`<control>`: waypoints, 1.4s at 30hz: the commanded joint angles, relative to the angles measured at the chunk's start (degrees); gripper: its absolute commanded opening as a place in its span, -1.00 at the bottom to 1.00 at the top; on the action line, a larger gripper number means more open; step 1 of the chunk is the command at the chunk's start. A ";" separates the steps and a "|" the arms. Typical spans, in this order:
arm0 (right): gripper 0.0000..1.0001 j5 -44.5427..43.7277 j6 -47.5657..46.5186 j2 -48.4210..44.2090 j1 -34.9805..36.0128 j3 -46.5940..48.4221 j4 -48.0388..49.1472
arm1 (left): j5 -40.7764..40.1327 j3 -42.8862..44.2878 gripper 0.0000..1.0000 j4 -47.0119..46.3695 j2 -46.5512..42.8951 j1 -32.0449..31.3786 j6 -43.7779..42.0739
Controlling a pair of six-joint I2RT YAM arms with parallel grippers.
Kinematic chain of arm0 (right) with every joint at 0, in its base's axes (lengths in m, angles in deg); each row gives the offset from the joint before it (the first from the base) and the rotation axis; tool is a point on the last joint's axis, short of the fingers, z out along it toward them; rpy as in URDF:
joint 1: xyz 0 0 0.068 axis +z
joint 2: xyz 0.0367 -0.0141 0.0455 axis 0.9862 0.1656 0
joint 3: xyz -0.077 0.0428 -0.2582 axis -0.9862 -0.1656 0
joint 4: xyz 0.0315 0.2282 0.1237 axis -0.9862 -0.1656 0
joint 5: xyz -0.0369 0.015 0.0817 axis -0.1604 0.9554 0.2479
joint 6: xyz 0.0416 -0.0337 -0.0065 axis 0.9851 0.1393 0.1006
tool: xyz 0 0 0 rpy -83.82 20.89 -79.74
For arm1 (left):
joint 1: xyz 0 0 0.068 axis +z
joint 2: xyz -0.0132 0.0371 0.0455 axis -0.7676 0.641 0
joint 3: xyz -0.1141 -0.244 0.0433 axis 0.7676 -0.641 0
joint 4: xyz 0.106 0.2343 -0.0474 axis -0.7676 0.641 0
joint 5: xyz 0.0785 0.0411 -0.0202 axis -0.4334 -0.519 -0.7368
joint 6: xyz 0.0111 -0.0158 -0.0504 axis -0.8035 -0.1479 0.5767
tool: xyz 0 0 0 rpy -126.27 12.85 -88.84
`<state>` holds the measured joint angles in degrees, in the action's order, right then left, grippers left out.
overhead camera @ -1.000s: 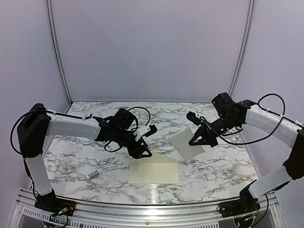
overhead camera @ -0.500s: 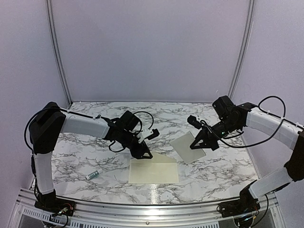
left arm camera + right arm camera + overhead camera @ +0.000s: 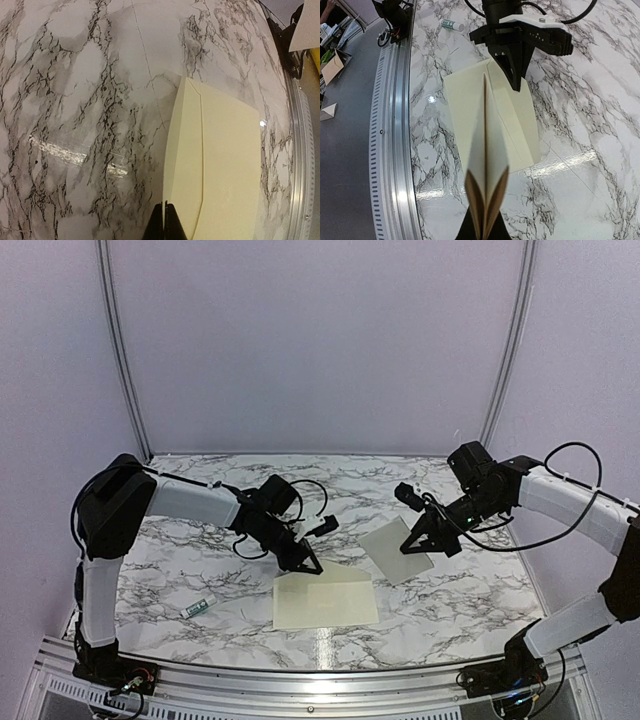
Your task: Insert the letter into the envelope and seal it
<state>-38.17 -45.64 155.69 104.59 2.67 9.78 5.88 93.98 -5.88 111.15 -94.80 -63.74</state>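
Two arms reaching inward, grippers tilted down
Left arm (image 3: 190, 502) stretches rightward; left gripper (image 3: 311, 567) sits low, fingers pressed together; right arm (image 3: 565, 498) bends inward; right gripper (image 3: 424, 538) hangs higher, clamped on the letter (image 3: 393, 551) at its edge

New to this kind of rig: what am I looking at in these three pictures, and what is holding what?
Two robot arms are bolted at the table's near edge, each ending in a two-finger gripper. The wide picture comes from a fixed camera above and behind them; the other two come from a camera on each wrist, looking along its fingers. On the marble table lie a cream envelope and a small glue tube. The right gripper is shut on the letter, a white folded sheet held off the table; its wrist camera sees the sheet edge-on. The left gripper has its fingers closed, tips at the envelope's flap edge; whether it pinches the flap is unclear.
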 commanded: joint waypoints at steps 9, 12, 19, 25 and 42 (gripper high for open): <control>-1.00 -5.99 -6.90 1.48 8.71 15.58 -6.69 | 1.55 0.10 -1.00 7.62 -14.02 0.96 -1.12; -1.00 -7.33 -8.20 3.53 12.39 19.96 -8.70 | 1.77 0.34 -1.00 9.05 -16.88 1.28 -0.86; -1.00 -10.08 -11.00 10.44 22.11 34.64 -15.14 | 3.99 4.80 -1.00 18.99 -19.93 1.51 -0.06; -1.00 -15.71 -12.66 16.05 28.66 41.01 -18.19 | 5.98 5.75 -1.00 20.87 -20.67 1.38 4.17; -1.00 -26.42 -10.77 21.96 31.97 43.65 -17.03 | 9.78 3.81 -1.00 21.42 -21.87 -0.79 3.72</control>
<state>-62.48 -57.26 177.72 135.89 43.46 -7.01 13.71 98.20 13.86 90.76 -94.74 -59.92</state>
